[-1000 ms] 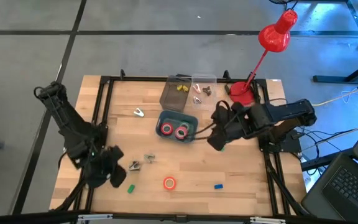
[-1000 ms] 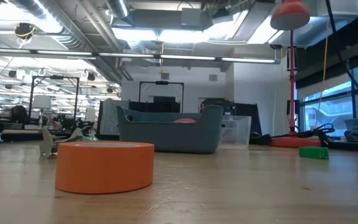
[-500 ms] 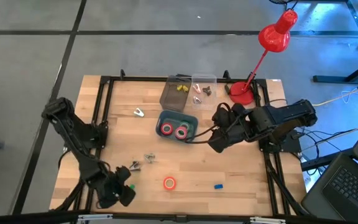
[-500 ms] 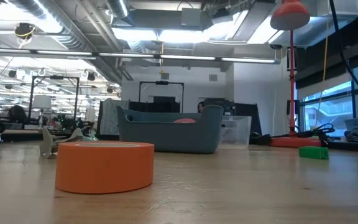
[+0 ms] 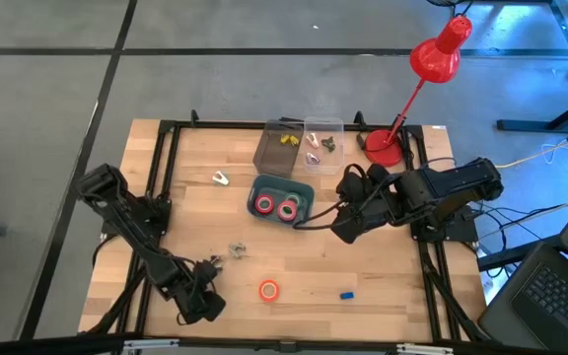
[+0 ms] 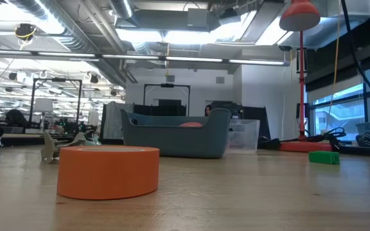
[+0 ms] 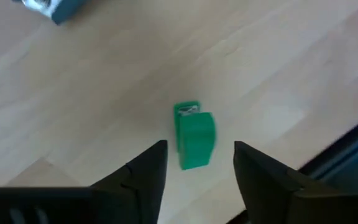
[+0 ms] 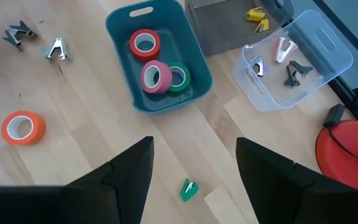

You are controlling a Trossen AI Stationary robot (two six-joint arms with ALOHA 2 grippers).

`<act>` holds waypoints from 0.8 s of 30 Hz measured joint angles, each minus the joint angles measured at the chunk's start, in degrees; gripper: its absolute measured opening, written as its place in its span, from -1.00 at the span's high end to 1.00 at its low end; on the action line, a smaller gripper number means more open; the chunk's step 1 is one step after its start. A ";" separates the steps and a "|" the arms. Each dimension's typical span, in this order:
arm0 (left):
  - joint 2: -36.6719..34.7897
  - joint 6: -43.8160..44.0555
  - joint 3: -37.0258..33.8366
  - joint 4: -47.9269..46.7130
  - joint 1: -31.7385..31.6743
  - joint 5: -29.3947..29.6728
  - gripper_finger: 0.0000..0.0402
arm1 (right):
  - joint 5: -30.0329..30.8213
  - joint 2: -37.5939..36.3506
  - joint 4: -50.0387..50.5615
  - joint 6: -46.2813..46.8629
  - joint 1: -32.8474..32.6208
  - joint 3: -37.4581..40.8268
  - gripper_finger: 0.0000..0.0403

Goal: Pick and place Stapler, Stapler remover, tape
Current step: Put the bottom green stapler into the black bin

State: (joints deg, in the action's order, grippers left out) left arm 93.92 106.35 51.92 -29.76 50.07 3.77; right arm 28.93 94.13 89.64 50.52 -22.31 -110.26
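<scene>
Hovering low over the near left corner of the wooden table [image 5: 363, 281], the left gripper [image 7: 196, 163] has its fingers spread, with a small green stapler [image 7: 194, 138] lying on the boards between the fingertips and untouched. Just beyond it, an orange tape roll [image 5: 269, 290] lies flat on the near part of the table, and a small blue block [image 5: 346, 294] sits further right. Two metal staple removers [image 8: 39, 40] lie left of centre.

At mid-table a teal bin [image 8: 117, 37] holds a red tape roll [image 8: 144, 43], a pink roll [image 8: 156, 76] and a green roll [image 8: 179, 77]. The right gripper [image 8: 194, 165] waits above the table's right side, fingers apart and empty.

Farther back stand a grey box [image 5: 276, 150] and a clear container [image 8: 328, 46] holding small staple removers, beside the base of a red desk lamp [image 5: 434, 54].

From table height, an open workshop with ceiling lights lies behind. In the overhead view the left arm hides the green stapler. The stapler can be made out in the left wrist view.
</scene>
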 joint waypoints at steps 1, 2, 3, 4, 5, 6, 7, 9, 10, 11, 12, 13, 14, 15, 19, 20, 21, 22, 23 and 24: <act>0.64 -0.27 0.00 0.01 -0.11 -0.72 0.10 | 0.00 0.00 0.20 0.00 0.00 0.00 -0.14; 1.24 -0.45 0.00 0.01 -0.23 -1.00 0.08 | 0.00 0.00 0.42 0.00 0.00 0.00 -0.14; 1.86 -0.50 0.00 -0.02 -0.37 -1.04 0.06 | 0.02 0.00 0.41 0.00 -0.02 0.00 -0.14; 2.40 -0.54 0.00 0.03 -0.43 -0.97 0.05 | 0.00 0.00 0.40 -0.07 -0.02 0.00 -0.14; 2.84 -0.55 0.02 0.05 -0.48 -0.90 0.04 | 0.01 0.00 0.40 -0.17 -0.02 0.00 -0.14; 3.10 -0.58 0.10 0.14 -0.60 -0.84 0.03 | 0.02 0.00 0.40 -0.18 -0.02 0.00 -0.14; 3.47 -0.58 0.22 0.12 -0.71 -0.95 0.03 | 0.02 0.00 0.40 -0.20 -0.02 0.00 -0.14; 3.57 -0.61 0.24 0.14 -0.78 -1.16 0.05 | 0.02 0.00 0.40 -0.20 -0.01 0.00 -0.14; 3.57 -0.60 0.20 0.12 -0.78 -1.16 0.07 | 0.05 0.00 0.40 -0.20 -0.02 0.00 -0.14; 3.46 -0.60 0.18 0.04 -0.78 -1.16 0.12 | 0.17 0.00 0.40 -0.20 -0.02 0.00 -0.14; 3.29 -0.68 0.08 -0.01 -0.78 -1.16 0.17 | 0.45 0.00 0.40 -0.22 -0.02 0.00 -0.14; 3.24 -1.09 0.03 -0.03 -0.78 -1.24 0.23 | 0.87 0.00 0.38 -0.23 -0.02 0.00 -0.14; 3.24 -1.60 0.00 -0.03 -0.78 -1.47 0.31 | 1.36 0.00 0.40 -0.24 -0.02 0.00 -0.14; 3.24 -2.06 -0.02 0.00 -0.78 -1.71 0.39 | 1.69 0.00 0.40 -0.24 0.00 0.00 -0.14; 3.41 -2.58 -0.12 3.71 -0.80 -1.82 0.68 | 2.93 0.00 0.38 -0.39 -0.02 0.00 -0.14; 3.46 -2.63 -0.11 4.54 -0.82 -1.78 0.68 | 2.97 0.00 0.38 -0.41 -0.02 0.00 -0.14; 3.46 -2.86 -0.09 4.61 -0.83 -1.75 0.68 | 3.02 0.00 0.38 -0.59 -0.01 0.00 -0.14; 3.46 -3.39 -0.09 4.75 -0.83 -1.72 0.68 | 3.02 0.00 0.38 -0.85 -0.01 0.00 -0.14; 3.46 -4.25 -0.09 5.40 -0.82 -1.71 0.68 | 3.02 0.00 0.38 -1.08 -0.01 0.00 -0.14; 3.45 -4.88 -0.08 6.17 -0.86 -1.68 0.68 | 3.02 0.00 0.38 -1.27 -0.02 0.00 -0.14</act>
State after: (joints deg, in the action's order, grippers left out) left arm 97.37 101.48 51.84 -23.59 49.21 2.09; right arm 31.94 94.13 90.02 49.25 -22.33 -110.26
